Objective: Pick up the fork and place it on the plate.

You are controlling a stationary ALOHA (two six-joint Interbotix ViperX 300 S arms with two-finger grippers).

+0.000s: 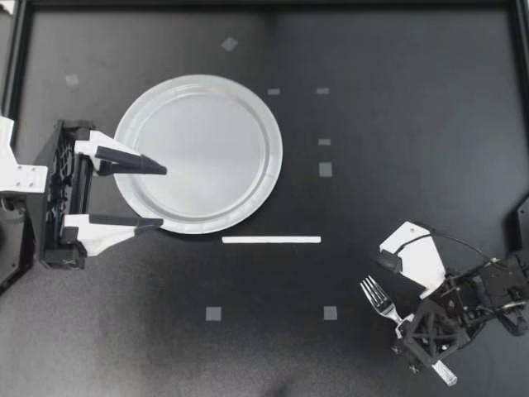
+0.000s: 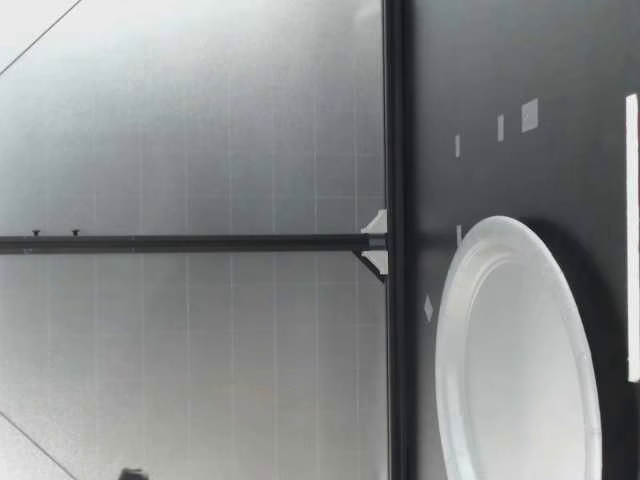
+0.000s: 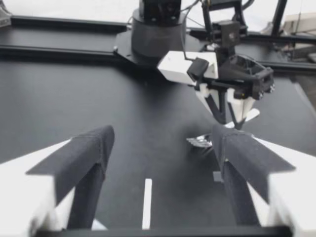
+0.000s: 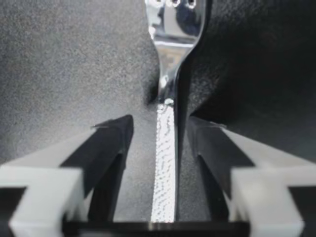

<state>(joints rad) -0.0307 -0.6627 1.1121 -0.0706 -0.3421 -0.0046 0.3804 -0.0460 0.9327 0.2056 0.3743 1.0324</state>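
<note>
Right claw [image 1: 409, 328] sits at the lower right of the top view, pointed down over the fork [image 1: 382, 299]. It's open fairly wide. On its own wrist camera the fork [image 4: 165, 148] handle runs straight down the lane between the two fingers. There's a clear gap on one side and a very thin one on the other, so nothing is gripped. The tines lie out ahead of the fingertips.

The fork is lying on the table [image 1: 397, 124], tines toward the upper left, handle end poking out past the claw toward the bottom edge. It's well apart from the plate [image 1: 207, 124], which sits left of centre in the upper half.

Left claw [image 1: 163, 196] comes in from the left edge at mid-height, spread wide and holding nothing. Its upper fingertip hangs over the plate's left side and its lower fingertip is right at the rim. A white strip [image 1: 271, 240] lies just below and right of the plate, between plate and fork.

Through the left wrist camera, between the left claw's [image 3: 163, 136] wide fingers, I see the right claw [image 3: 232, 116] across the table. The fork [image 3: 200, 142] glints beneath it, and the strip [image 3: 147, 202] lies nearer my side.

In the low view the plate [image 2: 520, 350] lies flat on the table, with the strip [image 2: 632, 240] nearer that camera.
</note>
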